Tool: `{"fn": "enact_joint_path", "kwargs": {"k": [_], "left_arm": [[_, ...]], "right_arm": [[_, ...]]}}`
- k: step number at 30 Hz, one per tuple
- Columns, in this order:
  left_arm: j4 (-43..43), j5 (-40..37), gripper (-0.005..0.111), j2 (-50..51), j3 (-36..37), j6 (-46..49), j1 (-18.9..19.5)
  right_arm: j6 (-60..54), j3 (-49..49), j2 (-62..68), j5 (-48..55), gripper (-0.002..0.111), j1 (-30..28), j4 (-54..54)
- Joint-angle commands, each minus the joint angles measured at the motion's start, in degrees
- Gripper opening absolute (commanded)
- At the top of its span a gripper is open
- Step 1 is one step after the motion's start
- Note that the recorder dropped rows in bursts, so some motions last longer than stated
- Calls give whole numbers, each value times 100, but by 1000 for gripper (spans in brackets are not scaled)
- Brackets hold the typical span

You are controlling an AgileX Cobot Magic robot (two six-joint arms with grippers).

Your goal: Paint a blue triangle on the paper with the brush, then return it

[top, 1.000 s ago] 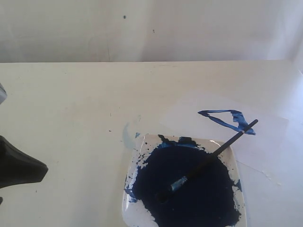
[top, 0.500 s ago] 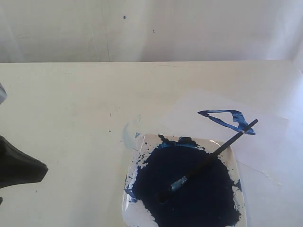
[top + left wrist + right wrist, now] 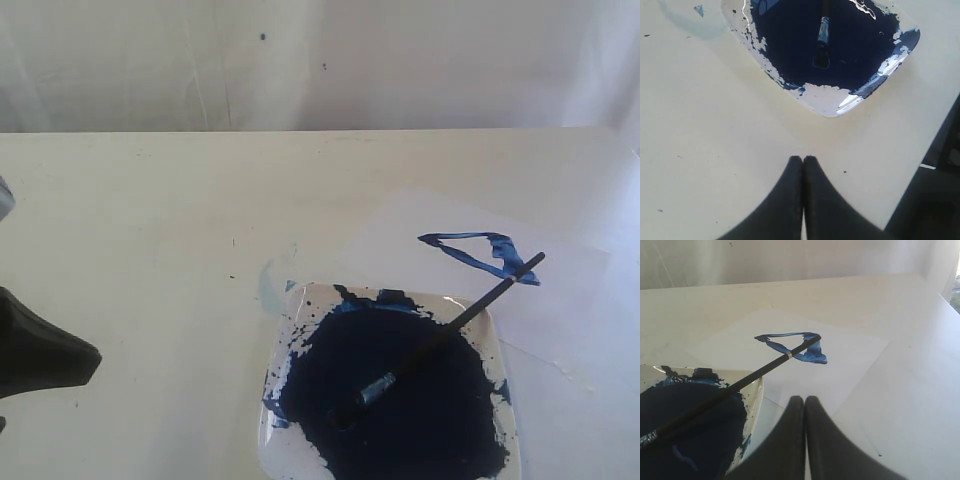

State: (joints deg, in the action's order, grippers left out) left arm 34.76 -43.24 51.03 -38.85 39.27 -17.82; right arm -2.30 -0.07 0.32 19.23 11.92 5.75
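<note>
A square clear dish (image 3: 488, 330) sits on the table (image 3: 150, 220), nearly filled by a pool of dark-blue paint (image 3: 420, 420). Bare patches and splatter show along its rim. The brush (image 3: 445, 335) lies slantwise in the dish, with its tip and silver ferrule in the paint. Its black handle crosses the rim at one corner, and its end reaches out over the paper (image 3: 400, 255). The paper lies flat just beside the dish. On it is the blue triangle (image 3: 505, 252), and the handle's end overlaps its broad corner. Whether the handle touches the sheet cannot be told. The left gripper (image 3: 803, 160) hangs over bare table near the dish, fingers pressed together and holding nothing. The right gripper (image 3: 804, 399) has its fingers together too and is empty, over the paper's edge near the dish.
</note>
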Motion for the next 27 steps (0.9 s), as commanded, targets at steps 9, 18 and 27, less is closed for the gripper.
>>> {"fn": "enact_joint_path", "kwargs": {"k": [9, 18, 27], "left_arm": [[198, 1847, 0, -2679, 739, 410, 1501], [138, 1934, 0, -4126, 957, 424, 1904], [-1499, 2898, 0, -4164, 1805, -1952, 1940]], "right_arm": [[87, 7, -32, 0, 0, 10, 4], [96, 7, -32, 0, 0, 10, 4], [96, 7, -32, 0, 0, 10, 4]]}}
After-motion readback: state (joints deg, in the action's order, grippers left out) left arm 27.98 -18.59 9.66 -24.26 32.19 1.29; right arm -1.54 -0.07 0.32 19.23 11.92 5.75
